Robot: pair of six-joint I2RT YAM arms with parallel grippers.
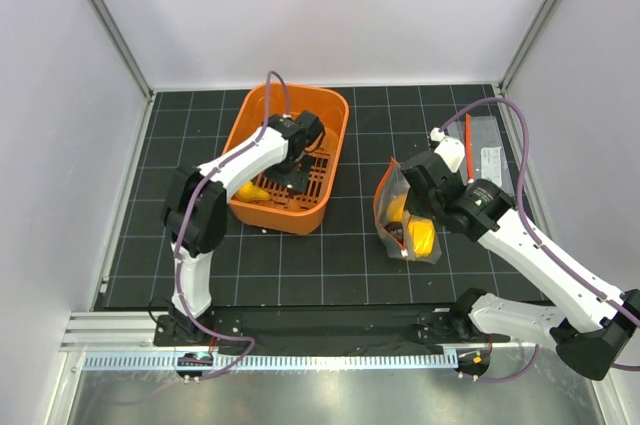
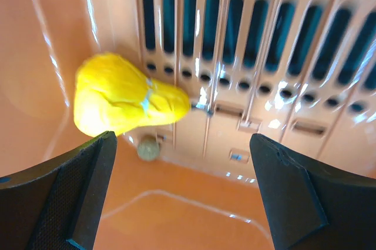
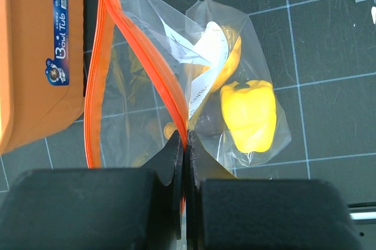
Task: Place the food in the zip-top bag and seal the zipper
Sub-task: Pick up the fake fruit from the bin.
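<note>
Left of the overhead view: an orange slotted plastic basket [image 1: 243, 123] sits on the black gridded worktop [image 1: 340, 260], and the left arm reaches down into it. The left tool [image 2: 182, 170] is spread wide with nothing between its pads, hovering over the basket floor. A yellow pear-shaped plastic toy food [image 2: 120, 100] lies centre left in the left wrist view. It is tucked near the basket's corner wall, beyond the left-hand pad and not yet between the two. A tiny dull round bit [image 2: 148, 149] sits just below it; cannot tell what it is.

Centre right of the overhead view: the clear zip-top bag [image 1: 388, 195] rests on the worktop with its mouth gaping toward the basket. The right tool [image 3: 184, 147] is pinched tight on one lip of the red-orange zipper strip [image 3: 138, 41], at lower middle of the right wrist view, holding the mouth open. Already inside are a yellow toy bell pepper [image 3: 248, 115] and another yellow piece under a white paper slip [image 3: 202, 62].

Upper right of the overhead view: a narrower clear pouch with white label [image 1: 488, 153] lies apart from the rest.

Handling, as a judgement:
- **Pear toy:** probably light, hard and glossy, so slippery. Grip it across the fat belly, not the tapering neck. The wall crowds one pad.
- **Bag:** the film is thin and floppy. Only the zipper strip looks stiff enough to grip, and the mouth likely collapses if released.
- **Slider:** not visible.
</note>
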